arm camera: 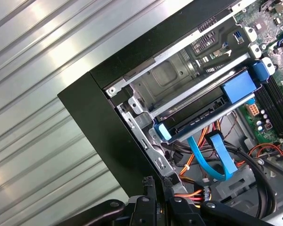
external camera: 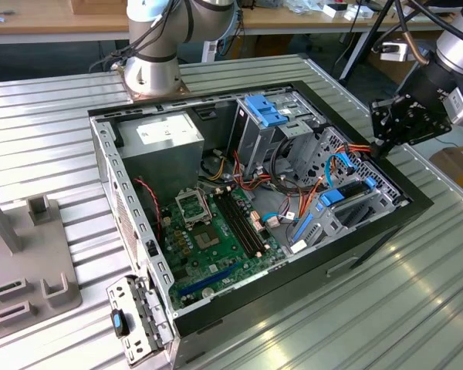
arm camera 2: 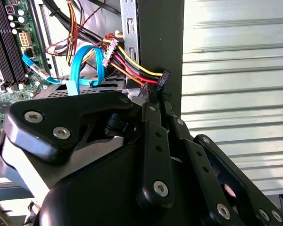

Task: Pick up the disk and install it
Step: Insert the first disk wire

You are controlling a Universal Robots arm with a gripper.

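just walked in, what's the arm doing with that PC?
The arm's gripper hangs over one corner of the open PC case, at the exterior view's right, just above the case wall and the cables. The disk, in its blue rail, stands on edge in the drive cage by that corner. It is apart from the gripper, which most likely holds a cable connector.

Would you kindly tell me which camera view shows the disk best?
The first wrist view: the disk sits in its bay with the blue rail plainly seen. The exterior view shows the disk small among cables. In the second wrist view the gripper covers that area.
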